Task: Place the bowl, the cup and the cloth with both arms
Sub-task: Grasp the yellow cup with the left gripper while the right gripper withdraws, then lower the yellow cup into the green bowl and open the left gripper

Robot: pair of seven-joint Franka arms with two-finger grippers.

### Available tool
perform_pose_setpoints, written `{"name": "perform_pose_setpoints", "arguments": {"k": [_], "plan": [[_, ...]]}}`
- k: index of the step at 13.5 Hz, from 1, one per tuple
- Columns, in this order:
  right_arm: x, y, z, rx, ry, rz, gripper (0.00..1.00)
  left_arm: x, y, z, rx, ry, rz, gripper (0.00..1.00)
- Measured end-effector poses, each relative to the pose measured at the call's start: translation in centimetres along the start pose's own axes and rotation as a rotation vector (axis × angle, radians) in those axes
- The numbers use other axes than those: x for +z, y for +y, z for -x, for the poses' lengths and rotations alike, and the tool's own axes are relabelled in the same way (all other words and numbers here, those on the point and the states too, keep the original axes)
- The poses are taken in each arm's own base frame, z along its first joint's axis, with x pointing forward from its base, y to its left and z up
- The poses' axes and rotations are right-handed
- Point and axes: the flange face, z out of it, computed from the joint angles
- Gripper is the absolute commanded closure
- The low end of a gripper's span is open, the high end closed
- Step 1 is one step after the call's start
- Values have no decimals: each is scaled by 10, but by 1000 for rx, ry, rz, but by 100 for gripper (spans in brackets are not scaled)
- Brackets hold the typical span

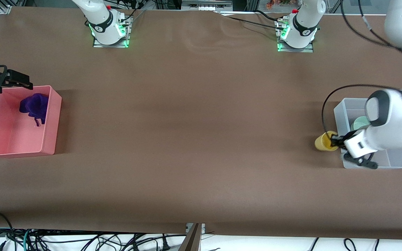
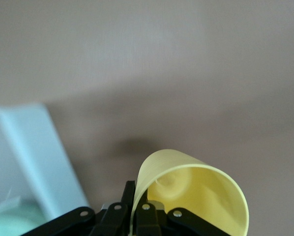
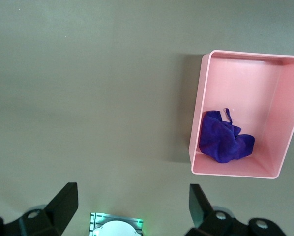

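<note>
My left gripper (image 1: 334, 141) is shut on the yellow cup's (image 1: 326, 141) rim, one finger inside and one outside. The cup is held roughly upright over the table, right beside the grey bin (image 1: 396, 158). In the left wrist view the cup (image 2: 196, 191) fills the space by my left gripper (image 2: 136, 202). The mint-green bowl (image 1: 360, 122) sits in the grey bin, partly hidden by the arm; it also shows in the left wrist view (image 2: 12, 219). The purple cloth (image 1: 34, 105) lies in the pink bin (image 1: 12, 139). My right gripper (image 1: 17, 81) is open and empty, high over the table beside that bin.
The grey bin (image 2: 34, 152) stands at the left arm's end of the table, the pink bin (image 3: 245, 78) with the cloth (image 3: 224, 142) at the right arm's end. The right wrist view shows my open right gripper (image 3: 132, 201) high above the table.
</note>
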Motion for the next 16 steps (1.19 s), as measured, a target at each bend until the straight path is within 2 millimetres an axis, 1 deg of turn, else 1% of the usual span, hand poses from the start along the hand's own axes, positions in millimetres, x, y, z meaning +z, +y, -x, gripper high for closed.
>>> {"name": "perform_pose_setpoints", "arguments": {"k": [1,2,3,4,5,6,7,8,9,10,11,12,13,14,16], "plan": [[-4,6,3,13,12,2,0,-19,-10,22,-14,-47,9,100],[-11,16,9,32,33,7,0,-31,-27,43,-3,-85,10,100],[-20,25,17,53,53,11,0,-35,-51,62,20,-116,-10,100],[-29,32,27,69,69,14,0,-32,-84,82,43,-140,-29,100],[-35,34,36,77,80,16,0,-21,-116,101,66,-147,-24,100],[-38,31,42,75,82,15,0,-6,-144,115,89,-129,-19,100],[-38,24,46,75,82,14,0,16,-169,127,104,-100,-15,100],[-37,18,48,90,79,12,0,42,-186,136,114,-71,-15,100],[-36,12,49,114,72,10,0,64,-196,142,119,-47,-17,100],[-34,6,49,134,62,9,0,81,-199,143,125,-34,-17,100],[-33,1,49,146,57,9,0,89,-198,142,130,-28,-16,95],[-32,-2,48,153,55,9,0,92,-195,138,137,-21,-19,55],[-30,-4,47,154,51,9,0,89,-194,135,142,-10,-28,8],[-28,-4,46,153,46,9,0,87,-193,133,144,-1,-36,0],[-24,-6,42,149,38,8,0,80,-194,132,153,10,-48,0]]}}
